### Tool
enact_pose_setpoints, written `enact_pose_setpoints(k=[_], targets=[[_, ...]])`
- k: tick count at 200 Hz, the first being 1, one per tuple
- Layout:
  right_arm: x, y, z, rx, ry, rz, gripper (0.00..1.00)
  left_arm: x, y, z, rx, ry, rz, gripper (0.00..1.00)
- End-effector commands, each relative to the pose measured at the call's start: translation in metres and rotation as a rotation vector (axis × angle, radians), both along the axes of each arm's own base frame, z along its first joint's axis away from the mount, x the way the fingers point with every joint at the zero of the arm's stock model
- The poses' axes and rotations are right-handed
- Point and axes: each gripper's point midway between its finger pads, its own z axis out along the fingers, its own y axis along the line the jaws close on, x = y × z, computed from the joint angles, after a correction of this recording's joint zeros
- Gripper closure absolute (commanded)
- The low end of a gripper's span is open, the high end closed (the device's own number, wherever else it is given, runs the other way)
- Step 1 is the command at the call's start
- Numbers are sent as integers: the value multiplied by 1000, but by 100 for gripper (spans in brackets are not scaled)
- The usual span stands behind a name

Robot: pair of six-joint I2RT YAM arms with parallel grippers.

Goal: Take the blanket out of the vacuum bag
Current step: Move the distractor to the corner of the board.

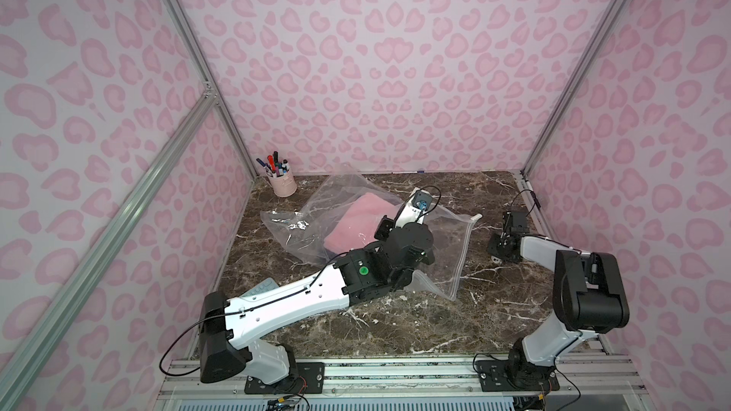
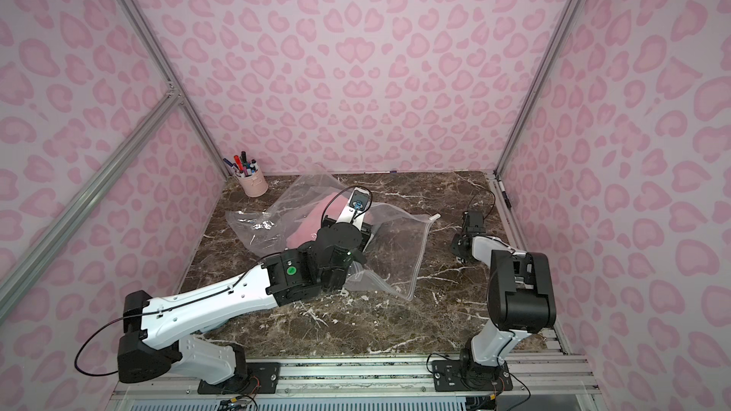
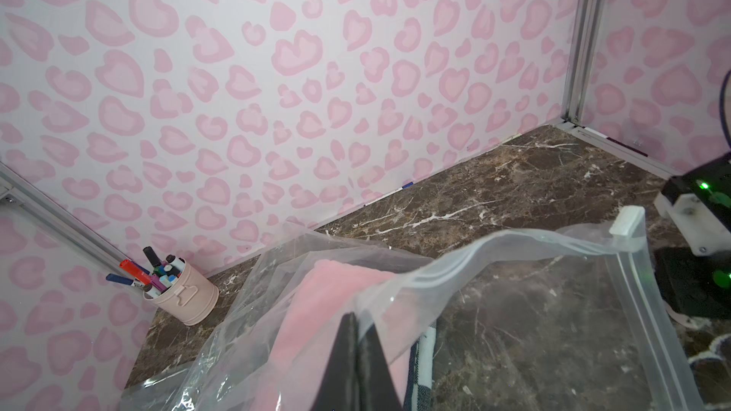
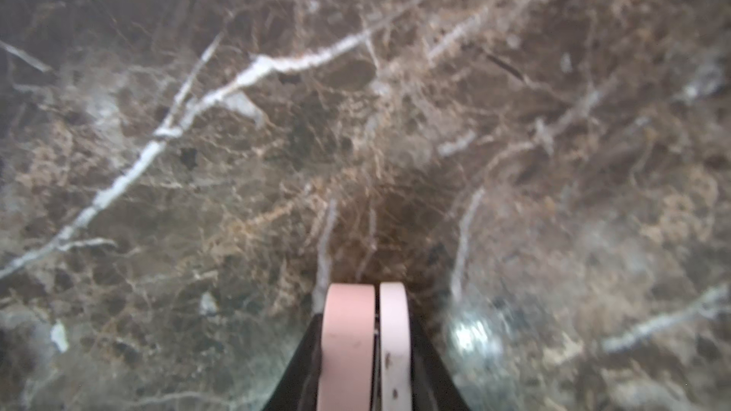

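On the brown marble table (image 1: 395, 322) the clear vacuum bag (image 1: 451, 239) lies mid-table, pink blanket (image 1: 352, 227) inside. Left fingers (image 3: 340, 361) pinch its slippery film by the zip edge (image 3: 474, 260). Right fingers (image 4: 348, 345) hold a small pink and white thing. The blanket looks soft and light: grip a fold.

Soft, even, bright light fills both top views, leaving only faint shadows on the dark brown veined marble worktop (image 1: 395, 322). White glare flecks the crinkly transparent plastic vacuum bag (image 1: 312, 215) toward the worktop's left edge. The right wrist view is blurred throughout.
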Motion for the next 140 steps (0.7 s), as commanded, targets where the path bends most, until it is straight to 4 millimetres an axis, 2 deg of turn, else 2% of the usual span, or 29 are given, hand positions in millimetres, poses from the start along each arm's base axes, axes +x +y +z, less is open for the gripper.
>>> enact_pose_setpoints(k=[1, 17, 35, 63, 81, 94, 120, 124, 134, 140], targets=[[-83, -4, -24, 12, 280, -118, 100, 8, -7, 12, -107, -28, -41, 96], [-105, -14, -22, -1, 337, -210, 100, 10, -10, 8, -141, -16, -79, 96], [-127, -37, -15, -37, 358, -347, 100, 10, -15, 6, -146, -6, -106, 96], [-151, -58, -16, 96, 344, -514, 100, 9, -14, 6, -163, -2, -131, 96], [-149, -59, -6, 134, 340, -562, 100, 9, -6, 7, -181, -5, -130, 96], [-146, -57, -7, 163, 330, -585, 100, 9, -2, 8, -197, -8, -133, 97], [-160, -54, -25, 169, 410, -607, 100, 8, 3, 19, -225, -28, -141, 96], [-164, -53, -28, 167, 422, -605, 100, 8, 4, 9, -206, -15, -140, 96], [-171, -52, -34, 158, 441, -597, 100, 6, 7, 10, -220, -21, -139, 96], [-175, -51, -36, 162, 442, -599, 97, 4, 9, 12, -235, -29, -147, 96]])
